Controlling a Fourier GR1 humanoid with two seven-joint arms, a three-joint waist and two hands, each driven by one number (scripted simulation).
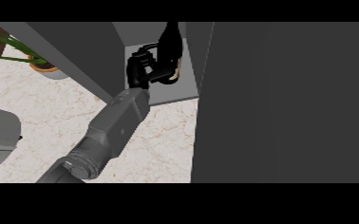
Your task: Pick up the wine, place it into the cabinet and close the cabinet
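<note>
**Wine bottle held inside open cabinet**

Item 1. Wine bottle point(170, 45): dark glass with a pale label low on its body. It stands roughly upright inside the cabinet, on or just above the grey shelf point(179, 91); contact with the shelf cannot be told. Its neck runs up to the far edge of the view.

Item 2. Hand point(142, 69): black, at the end of a grey forearm point(116, 123) that enters from the near left and reaches far and right into the cabinet opening. Its fingers are curled round the bottle's left side, grasping it. Which of the robot's hands this is cannot be told from the view alone; no second hand shows.

Item 3. Cabinet: open. A dark door panel point(277, 104) fills the right of the view; a dark side wall point(77, 52) slants at the left of the opening.

Item 4. Counter point(161, 142): pale marbled top, near and left.

Item 5. Potted plant point(42, 65): far left on the counter, green leaves, well apart from the bottle.
</note>
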